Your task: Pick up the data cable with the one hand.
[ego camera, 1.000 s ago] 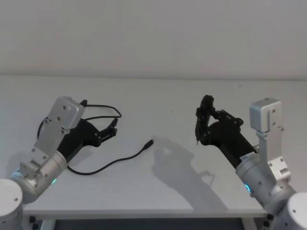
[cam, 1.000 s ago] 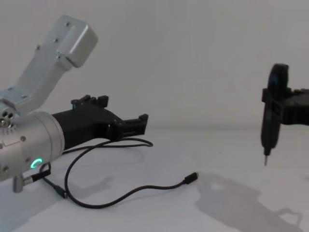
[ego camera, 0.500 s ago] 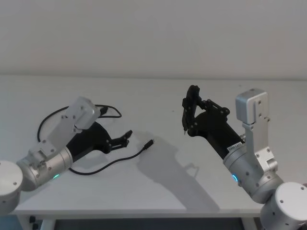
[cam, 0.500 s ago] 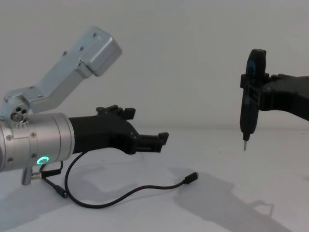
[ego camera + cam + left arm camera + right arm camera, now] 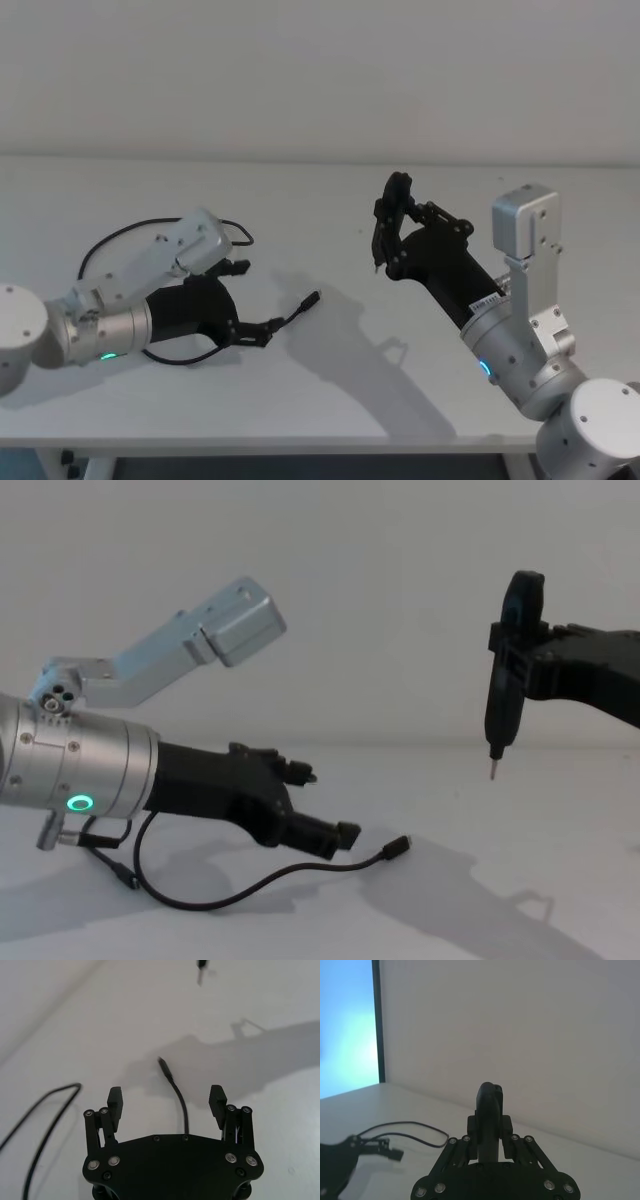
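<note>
Table [image 5: 330,390]: white, matt, flat top, its front edge nearest the robot. One item lies directly on it: data cable [image 5: 311,299], black and thin, in loose loops on the table's left half. One loop curves toward the table's far left, and a free end with a small plug reaches toward the table's middle, short of its front edge.

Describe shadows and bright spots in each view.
Head view: the right pincer, shut on a black pointed tool, throws a shadow on the white table near the thin black data cable. Left wrist view: shadow lies beyond the open left pincer straddling that cable. Right wrist view: a bright blue panel. Chest view: a green ring light.
</note>
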